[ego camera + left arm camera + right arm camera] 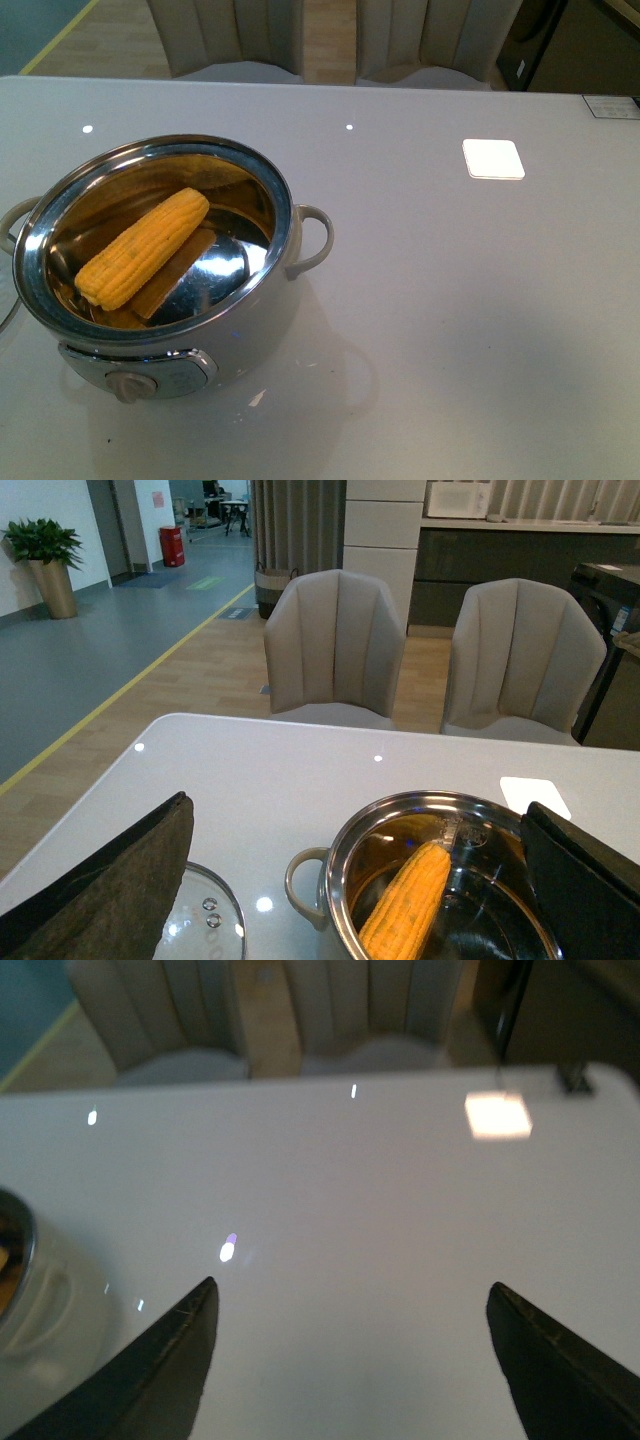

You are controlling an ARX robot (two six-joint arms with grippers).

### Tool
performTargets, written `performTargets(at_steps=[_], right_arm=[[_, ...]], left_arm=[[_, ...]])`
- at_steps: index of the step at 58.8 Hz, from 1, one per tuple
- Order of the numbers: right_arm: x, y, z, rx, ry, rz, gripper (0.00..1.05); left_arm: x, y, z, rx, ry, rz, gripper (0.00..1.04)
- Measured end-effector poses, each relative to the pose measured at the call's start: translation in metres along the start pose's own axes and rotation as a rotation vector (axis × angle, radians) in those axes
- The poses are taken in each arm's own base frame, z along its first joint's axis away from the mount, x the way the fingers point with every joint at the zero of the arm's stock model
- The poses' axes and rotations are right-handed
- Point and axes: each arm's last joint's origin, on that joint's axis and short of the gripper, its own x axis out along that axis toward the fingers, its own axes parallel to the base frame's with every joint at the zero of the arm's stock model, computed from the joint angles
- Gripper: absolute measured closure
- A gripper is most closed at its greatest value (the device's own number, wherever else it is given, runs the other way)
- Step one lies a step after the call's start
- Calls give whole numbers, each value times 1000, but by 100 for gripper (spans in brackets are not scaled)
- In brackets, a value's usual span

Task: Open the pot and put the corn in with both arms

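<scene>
The cream-white pot (255, 330) stands uncovered at the front left of the table, its steel rim (283, 200) shining. The yellow corn (143, 247) lies slanted inside it, also seen from the left wrist as corn (406, 902) in the pot (305, 875). The glass lid (205, 925) rests flat on the table beside the pot. My left gripper (358, 880) hangs open above the pot and lid, holding nothing. My right gripper (352, 1360) is open over bare table, with the pot (40, 1300) off to one side. Neither arm shows in the front view.
A bright square light patch (493, 158) reflects on the white table (470, 320) at the back right. Two beige chairs (338, 645) stand behind the table's far edge. A dark cabinet (580, 45) is at the far right.
</scene>
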Motion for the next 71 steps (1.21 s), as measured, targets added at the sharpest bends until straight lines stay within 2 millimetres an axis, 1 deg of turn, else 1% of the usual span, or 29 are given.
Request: performTargets(at_steps=[2,3,5,7,10,14,17,18,20,21,26,31,50,71], right_arm=[[-4,-4,-3,-11,-101,-2,34],[-8,-6,-1,-18,-169,-1,39],[-13,-9,4,-31,-240,2,48],[-17,-11,6,-41,-269,2,57],[-20,-15,2,-52,-269,-2,69],[-22,-18,-2,-58,-255,-6,80],[-25,-21,-5,-63,-252,-4,90],[-25,-21,-5,-64,-253,-5,92],[-27,-23,-7,-68,-258,-4,101],[-27,-23,-8,-71,-271,-3,103],[-29,-30,-10,-75,-272,19,103],[-33,-35,-9,-71,-278,-11,103],[-44,-35,-10,-71,-287,-9,103],[-51,-35,-12,-71,-287,-10,103]], left_arm=[[0,0,0,0,0,1,7],[0,0,0,0,0,0,7],[0,0,0,0,0,0,7],[0,0,0,0,0,0,7],[0,0,0,0,0,0,7],[0,0,0,0,0,0,7],[0,0,0,0,0,0,7],[0,0,0,0,0,0,7],[0,0,0,0,0,0,7],[0,0,0,0,0,0,7],[0,0,0,0,0,0,7],[0,0,0,0,0,0,7],[0,0,0,0,0,0,7],[0,0,0,0,0,0,7]])
